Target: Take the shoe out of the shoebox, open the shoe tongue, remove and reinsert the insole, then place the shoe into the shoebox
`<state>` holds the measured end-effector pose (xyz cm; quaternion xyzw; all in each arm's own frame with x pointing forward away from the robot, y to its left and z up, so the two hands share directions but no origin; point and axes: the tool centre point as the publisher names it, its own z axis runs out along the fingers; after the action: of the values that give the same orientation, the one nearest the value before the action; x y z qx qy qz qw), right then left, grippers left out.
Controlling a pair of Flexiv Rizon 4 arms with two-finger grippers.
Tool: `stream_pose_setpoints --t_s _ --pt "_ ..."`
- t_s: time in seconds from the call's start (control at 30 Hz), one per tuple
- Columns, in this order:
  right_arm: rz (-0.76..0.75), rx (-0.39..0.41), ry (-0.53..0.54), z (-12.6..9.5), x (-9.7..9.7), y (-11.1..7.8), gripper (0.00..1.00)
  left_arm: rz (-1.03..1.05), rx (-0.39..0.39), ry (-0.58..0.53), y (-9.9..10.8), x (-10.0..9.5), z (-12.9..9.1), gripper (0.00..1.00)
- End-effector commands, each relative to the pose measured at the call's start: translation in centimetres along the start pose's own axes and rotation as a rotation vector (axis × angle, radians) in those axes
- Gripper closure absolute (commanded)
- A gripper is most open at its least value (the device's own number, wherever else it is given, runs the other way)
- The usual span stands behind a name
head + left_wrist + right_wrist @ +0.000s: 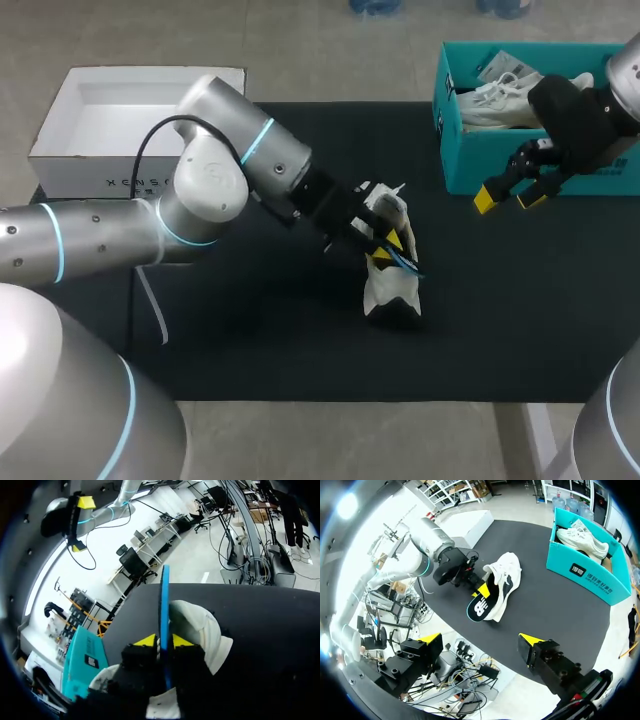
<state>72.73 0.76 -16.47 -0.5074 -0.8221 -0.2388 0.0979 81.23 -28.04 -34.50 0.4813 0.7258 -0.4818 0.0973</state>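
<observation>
Left gripper (164,641): clenched on thin black, blue-edged foam insole (164,600), held on edge. Insole judged light and floppy, best pinched across its flat faces near one end.

Under it: white fabric sneaker (202,627), soft and light, lying on black mat (250,330).

Right gripper (510,194): fingers spread, empty, beside teal cardboard shoebox (455,165).

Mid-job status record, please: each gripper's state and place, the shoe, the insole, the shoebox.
left gripper: shut on the insole, which stands edge-on between its fingers
insole: up against the shoe; cannot tell if any of it is inside
shoe: on the black mat, outside the teal shoebox
right gripper: open, holding nothing, in front of the teal shoebox
teal shoebox: open, with a second white shoe inside
</observation>
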Motion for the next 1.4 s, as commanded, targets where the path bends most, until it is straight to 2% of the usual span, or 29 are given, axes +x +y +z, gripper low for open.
stream_pose_setpoints --t_s 0.03,0.53,0.73,0.9,0.97,1.0,1.03,1.1,1.2,1.3,1.4 --pt "0.000 0.003 -0.001 0.1 0.0 0.1 0.00 0.005 -0.008 0.011 0.1 -0.3 0.0 1.00" --pt "0.000 0.003 -0.001 0.1 0.0 0.1 0.00 0.074 -0.082 0.061 2.4 -2.1 -1.0 1.00" --pt "0.000 0.003 -0.001 0.1 0.0 0.1 0.00 0.043 -0.058 0.105 2.5 0.2 0.4 1.00" --pt "0.000 0.003 -0.001 0.1 0.0 0.1 0.00 0.015 -0.048 0.090 2.1 1.1 0.1 1.00" --pt "0.000 0.003 -0.001 0.1 0.0 0.1 0.00 0.010 -0.046 0.067 1.7 1.0 -0.3 0.57" --pt "0.000 0.003 -0.001 0.1 0.0 0.1 0.00 0.008 -0.041 0.055 1.5 0.8 -0.6 0.46" --pt "0.000 0.003 -0.001 0.1 0.0 0.1 0.00 0.006 -0.037 0.039 1.2 0.7 -0.8 0.42" --pt "0.000 0.003 -0.001 0.1 0.0 0.1 0.00 0.008 -0.032 0.017 0.6 0.4 -1.2 0.23" --pt "0.000 0.003 -0.001 0.1 0.0 0.1 0.00 0.006 -0.023 -0.012 -0.1 0.2 -1.5 0.29" --pt "0.000 0.003 -0.001 0.1 0.0 0.1 0.00 -0.001 -0.014 -0.032 -0.5 0.2 -1.6 0.42" --pt "0.000 0.003 -0.001 0.1 0.0 0.1 0.00 -0.010 -0.008 -0.044 -0.8 0.2 -1.3 0.44"
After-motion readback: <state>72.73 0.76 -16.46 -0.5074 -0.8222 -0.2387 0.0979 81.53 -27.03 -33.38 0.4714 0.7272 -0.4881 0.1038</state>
